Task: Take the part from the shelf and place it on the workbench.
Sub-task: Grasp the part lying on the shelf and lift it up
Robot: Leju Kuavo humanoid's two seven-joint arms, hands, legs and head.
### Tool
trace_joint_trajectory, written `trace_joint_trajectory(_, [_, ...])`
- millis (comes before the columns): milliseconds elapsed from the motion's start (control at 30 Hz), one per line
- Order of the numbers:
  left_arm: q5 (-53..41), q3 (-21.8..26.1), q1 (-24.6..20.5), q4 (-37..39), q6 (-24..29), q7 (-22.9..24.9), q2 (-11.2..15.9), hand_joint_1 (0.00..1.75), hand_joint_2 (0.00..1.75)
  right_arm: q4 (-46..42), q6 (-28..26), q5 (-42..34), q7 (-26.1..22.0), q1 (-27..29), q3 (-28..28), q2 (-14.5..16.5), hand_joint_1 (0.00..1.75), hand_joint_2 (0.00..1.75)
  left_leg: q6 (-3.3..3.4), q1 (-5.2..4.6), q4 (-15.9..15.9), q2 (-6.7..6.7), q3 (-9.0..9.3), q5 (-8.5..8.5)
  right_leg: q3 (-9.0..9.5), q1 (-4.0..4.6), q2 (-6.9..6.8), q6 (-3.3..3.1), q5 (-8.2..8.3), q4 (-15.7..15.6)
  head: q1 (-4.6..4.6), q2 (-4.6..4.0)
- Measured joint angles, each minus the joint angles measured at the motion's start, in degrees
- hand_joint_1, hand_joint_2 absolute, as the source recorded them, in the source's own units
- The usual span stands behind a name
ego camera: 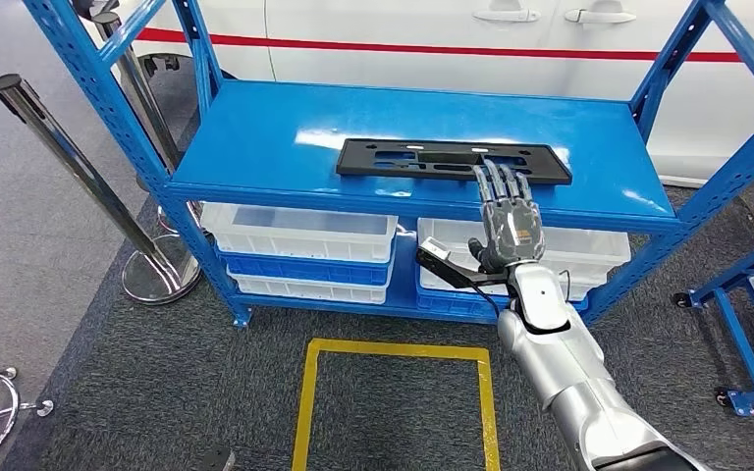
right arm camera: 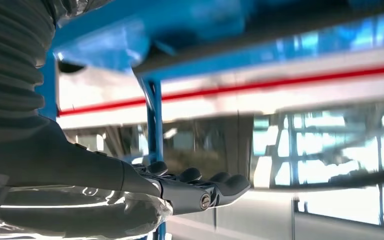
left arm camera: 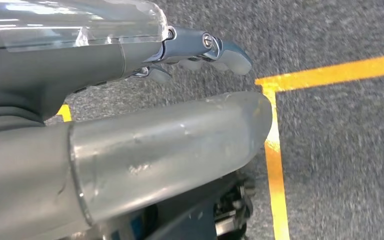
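From the head view, the part (ego camera: 454, 160), a flat black plate with cut-outs, lies on the top board of the blue shelf (ego camera: 255, 147), near its front edge and right of the middle. The right hand (ego camera: 507, 218) reaches up from below with its fingers straight and apart, holding nothing; the fingertips (ego camera: 496, 173) overlap the part's near edge, though contact cannot be told from here. White bins (ego camera: 299, 231) sit on the lower level, a yellow square (ego camera: 393, 392) is taped on the carpet, and a white vehicle with a red stripe (ego camera: 432, 49) stands behind. The workbench is not to be seen.

In the left wrist view, the left hand (left arm camera: 130, 100) hangs over grey carpet beside a yellow floor line (left arm camera: 275, 165), thumb and fingers apart and nothing in them.

In the right wrist view, the right hand's fingers (right arm camera: 215, 190) stretch out level and empty, with the shelf frame and the red stripe blurred beyond; the part cannot be made out here.

The step in hand looks like the reach to grasp. Done well, the fingers would go flat over the plate's near edge and the thumb come up under the overhang or draw the plate forward first, since so thin a piece lying flat gives little to pinch. A grip near its middle should stop it tilting.

No brand, label or writing can be read.
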Motion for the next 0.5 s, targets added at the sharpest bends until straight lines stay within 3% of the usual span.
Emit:
trace_joint_trajectory(33, [-0.1, -0.1, -0.1, 0.0, 0.0, 0.0, 0.0, 0.00, 0.00, -0.7, -0.3, 0.6, 1.2, -0.5, 1.6, -0.3, 0.00, 1.75, -0.26, -0.09, 0.2, 0.01, -0.12, -0.17, 0.82, 0.09, 0.04, -0.24, 0.32, -1.8, -0.01, 0.00])
trace_joint_trajectory(133, [-0.4, -0.4, -0.4, 0.0, -0.2, 0.2, -0.1, 0.00, 0.00, -2.9, -1.1, 2.5, 4.7, -1.1, 6.3, -1.0, 0.00, 1.75, -1.12, -0.03, 0.3, 0.02, -0.19, -0.39, 1.04, 0.31, 0.10, -1.34, 0.11, -2.5, -0.01, 0.00])
trace_joint_trajectory(200, [-0.6, -0.6, -0.5, 0.0, -0.3, 0.3, -0.1, 0.00, 0.00, -4.7, -1.8, 3.8, 7.0, -1.8, 9.6, -1.3, 0.00, 1.75, -1.74, 0.13, 2.4, 0.02, -1.04, -1.85, 1.19, 0.14, 0.09, -2.17, 0.20, -2.7, -0.02, 0.00])
trace_joint_trajectory(300, [-1.0, -0.8, -0.8, 0.0, -0.4, 0.3, -0.1, 0.00, 0.00, -7.1, -2.8, 5.8, 10.0, -2.7, 14.7, -1.6, 0.00, 1.75, -2.33, 0.27, 12.8, 0.05, -6.12, -6.59, 1.33, 0.20, 0.10, -2.81, 0.04, -2.8, -0.03, 0.00])
trace_joint_trajectory(333, [-1.1, -0.9, -0.9, 0.0, -0.5, 0.4, -0.2, 0.00, 0.00, -7.9, -3.1, 6.4, 10.9, -2.8, 16.4, -1.7, 0.00, 1.75, -2.39, 0.28, 15.8, 0.05, -7.76, -7.28, 1.40, 0.29, 0.10, -2.89, -0.06, -2.7, -0.03, 0.00])
trace_joint_trajectory(367, [-1.2, -1.0, -0.9, 0.0, -0.5, 0.5, -0.2, 0.00, 0.00, -8.7, -3.3, 7.1, 11.9, -2.9, 18.0, -1.8, 0.00, 1.75, -2.35, 0.27, 16.7, 0.05, -8.52, -6.82, 1.49, 0.36, 0.12, -2.94, -0.19, -2.7, -0.03, 0.00])
trace_joint_trajectory(400, [-1.3, -1.1, -0.9, 0.0, -0.6, 0.5, -0.2, 0.00, 0.00, -9.6, -3.7, 7.8, 12.8, -3.0, 19.8, -1.9, 0.00, 1.75, -2.19, 0.26, 15.3, 0.05, -8.14, -5.24, 1.67, 0.43, 0.16, -2.94, -0.35, -2.7, -0.03, 0.00])
trace_joint_trajectory(500, [-1.6, -1.4, -1.3, 0.0, -0.6, 0.6, -0.2, 0.00, 0.00, -12.2, -4.8, 9.9, 15.4, -3.6, 24.7, -2.1, 0.00, 1.75, -1.10, -0.08, 4.3, 0.04, -3.31, 0.64, 2.40, 0.60, 0.28, -2.72, -0.96, -2.6, -0.02, 0.00])
